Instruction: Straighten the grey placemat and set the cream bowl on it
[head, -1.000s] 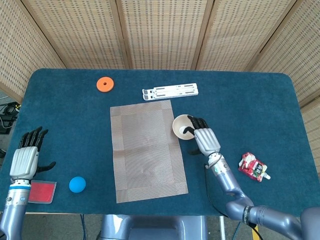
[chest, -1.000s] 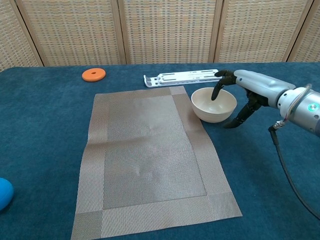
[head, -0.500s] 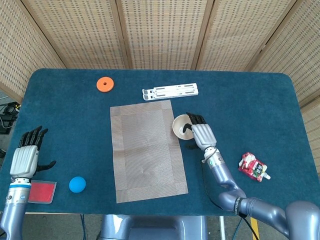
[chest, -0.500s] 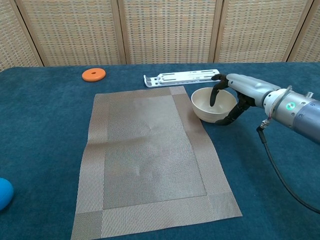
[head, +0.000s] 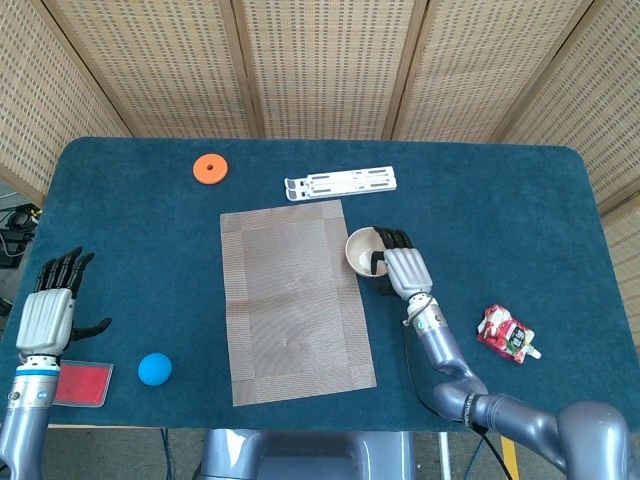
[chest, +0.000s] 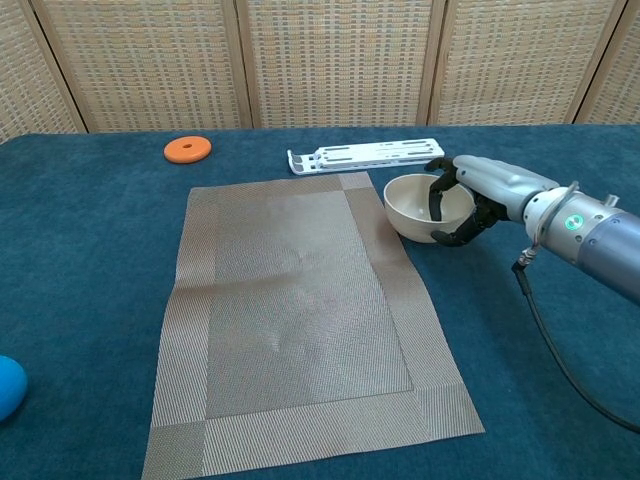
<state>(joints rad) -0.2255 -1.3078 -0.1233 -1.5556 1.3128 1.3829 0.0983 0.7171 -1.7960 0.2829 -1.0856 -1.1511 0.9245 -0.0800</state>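
Note:
The grey placemat (head: 295, 300) (chest: 300, 310) lies flat in the middle of the blue table, slightly skewed to the table's edges. The cream bowl (head: 360, 250) (chest: 412, 208) sits just off the mat's far right edge. My right hand (head: 405, 272) (chest: 482, 186) grips the bowl's right rim, with fingers hooked inside and the thumb against the outer wall. The bowl looks tipped a little toward the mat. My left hand (head: 48, 312) hovers at the table's left edge with fingers apart and nothing in it; only the head view shows it.
An orange disc (head: 210, 168) (chest: 187, 150) and a white folding stand (head: 340, 184) (chest: 365, 156) lie beyond the mat. A blue ball (head: 154, 369) (chest: 8, 385) and a red card (head: 82, 384) sit near my left hand. A red packet (head: 508, 334) lies at the right.
My right hand's fingers curled further over the bowl's rim and the thumb closed in against its side. The bowl tipped slightly. My left hand drifted a little leftward.

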